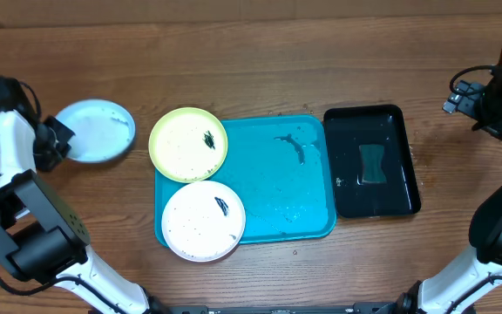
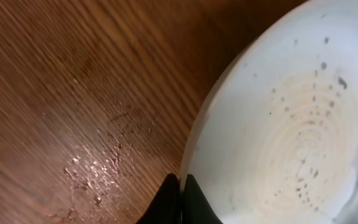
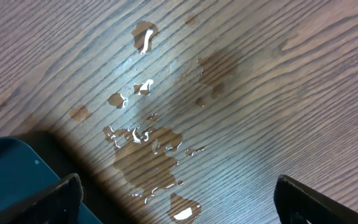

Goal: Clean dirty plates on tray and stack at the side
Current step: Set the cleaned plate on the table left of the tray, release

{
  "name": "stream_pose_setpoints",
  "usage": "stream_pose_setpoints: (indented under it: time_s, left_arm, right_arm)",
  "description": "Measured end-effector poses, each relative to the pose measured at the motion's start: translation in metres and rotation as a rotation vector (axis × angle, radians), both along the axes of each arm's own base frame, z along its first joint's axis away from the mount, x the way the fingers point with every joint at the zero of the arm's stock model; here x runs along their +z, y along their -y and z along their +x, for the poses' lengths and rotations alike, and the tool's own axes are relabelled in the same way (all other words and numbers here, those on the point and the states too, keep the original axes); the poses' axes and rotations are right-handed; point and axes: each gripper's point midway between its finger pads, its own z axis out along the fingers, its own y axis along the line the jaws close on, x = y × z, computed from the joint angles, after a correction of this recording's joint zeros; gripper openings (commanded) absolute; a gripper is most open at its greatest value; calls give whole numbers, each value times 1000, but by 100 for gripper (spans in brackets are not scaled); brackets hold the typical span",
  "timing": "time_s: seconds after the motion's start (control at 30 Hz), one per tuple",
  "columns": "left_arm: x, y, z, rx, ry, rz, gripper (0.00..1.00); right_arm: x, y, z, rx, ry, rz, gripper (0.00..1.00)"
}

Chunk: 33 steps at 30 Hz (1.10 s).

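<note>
The light teal plate [image 1: 94, 131] is held above the table, left of the tray [image 1: 295, 192]. The left gripper [image 2: 180, 199] is closed at its rim, and the right gripper [image 3: 179, 199] is spread wide. The plate is judged light, stiff and slick, best pinched at the thin rim.

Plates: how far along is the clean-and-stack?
Done: light teal plate off the tray, held above the table, still speckled. In hand: left hand shut on its rim. Left: yellow-green plate and white plate, smeared, overlapping the tray; no stack yet. Right hand open, empty.
</note>
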Motion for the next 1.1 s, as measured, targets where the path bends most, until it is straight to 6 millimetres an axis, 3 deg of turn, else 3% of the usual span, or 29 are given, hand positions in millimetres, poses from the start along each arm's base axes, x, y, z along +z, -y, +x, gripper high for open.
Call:
stream_pose_setpoints:
  time_s: [0.13, 0.2, 0.27, 0.3, 0.33, 0.4, 0.53, 0.7, 0.8, 0.9, 1.03, 1.1]
  left_arm:
    - [-15, 3, -6, 0, -12, -7, 8]
    - [-16, 3, -5, 1, -5, -3, 30]
    - [-16, 2, -3, 2, 0, 1, 61]
    - [-16, 2, -3, 7, 2, 1, 91]
    - [-16, 2, -3, 9, 2, 0, 100]
    - [-16, 3, -3, 5, 3, -5, 100]
    - [-15, 20, 8, -85, 59, -94, 71]
    - [5, 62, 28, -237, 174, -288, 63]
    - [33, 81, 44, -330, 222, -327, 61]
    - [47, 101, 55, -420, 234, -324, 57]
    - [44, 138, 61, -549, 180, -288, 45]
    - [41, 153, 65, -606, 157, -248, 44]
  right_arm:
    - [0, 0, 0, 0, 0, 0, 100]
    - [0, 0, 0, 0, -1, 0, 100]
    - [0, 0, 0, 0, 0, 0, 100]
    - [0, 0, 0, 0, -1, 0, 100]
    - [0, 0, 0, 0, 0, 0, 100]
    - [0, 0, 0, 0, -1, 0, 100]
    - [0, 0, 0, 0, 0, 0, 100]
    - [0, 0, 0, 0, 0, 0, 100]
    - [0, 0, 0, 0, 0, 0, 100]
    - [0, 0, 0, 0, -1, 0, 100]
    - [0, 0, 0, 0, 0, 0, 100]
    - [0, 0, 0, 0, -1, 0, 100]
